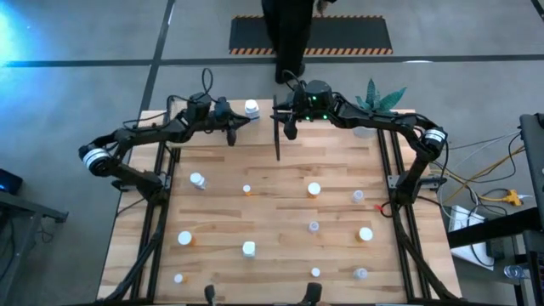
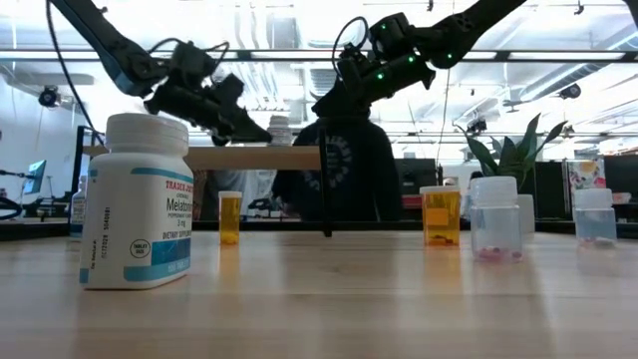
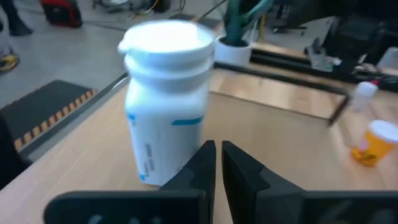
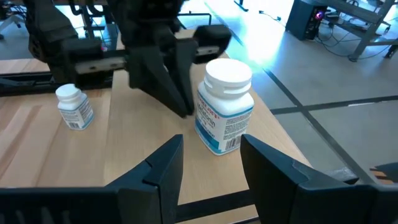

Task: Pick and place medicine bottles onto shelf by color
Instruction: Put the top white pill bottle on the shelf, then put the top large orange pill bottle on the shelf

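white bottle [image 4: 224, 115]: chunky, white cap, blue-print label, upright on the shelf [image 1: 263, 127] | left gripper [image 3: 217, 158]: nearly closed, empty, beside it | right gripper [image 4: 208, 162]: partly open, empty, facing it

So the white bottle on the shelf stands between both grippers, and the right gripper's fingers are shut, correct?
Not quite. The right gripper has its fingers partly open, as the right wrist view shows. The rest holds: the white bottle stands on the shelf between it and the left gripper.
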You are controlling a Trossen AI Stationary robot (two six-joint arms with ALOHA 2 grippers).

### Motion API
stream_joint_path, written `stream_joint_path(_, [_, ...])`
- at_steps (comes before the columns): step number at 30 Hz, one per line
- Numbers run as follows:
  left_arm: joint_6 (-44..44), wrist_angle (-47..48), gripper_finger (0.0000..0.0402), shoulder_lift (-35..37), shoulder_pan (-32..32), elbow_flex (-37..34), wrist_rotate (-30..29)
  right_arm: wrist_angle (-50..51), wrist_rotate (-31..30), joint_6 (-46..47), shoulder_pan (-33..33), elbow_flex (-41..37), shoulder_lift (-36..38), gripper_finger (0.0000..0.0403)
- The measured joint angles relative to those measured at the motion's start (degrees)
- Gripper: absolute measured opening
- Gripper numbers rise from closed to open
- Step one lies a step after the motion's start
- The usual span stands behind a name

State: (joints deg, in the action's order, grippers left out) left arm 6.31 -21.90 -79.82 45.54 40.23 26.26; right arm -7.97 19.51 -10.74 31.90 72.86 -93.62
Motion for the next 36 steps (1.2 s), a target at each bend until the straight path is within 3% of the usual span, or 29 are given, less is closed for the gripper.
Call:
stream_joint_path(6, [0.1, -0.1, 0.001, -3.5, 0.0, 2.8, -3.7, 0.0, 0.0, -0.6, 0.0, 0.0, 0.0, 0.015])
stream_joint_path(21, [0.4, -0.4, 0.001, -9.1, 0.0, 8.0, -4.3, 0.8, 0.0, -0.8, 0.0, 0.0, 0.0, 0.015])
stream_joint_path(36, [3.7, 0.0, 0.001, 0.4, 0.2, 2.1, -6.2, 3.5, 0.0, 0.1, 0.0, 0.0, 3.7, 0.0105])
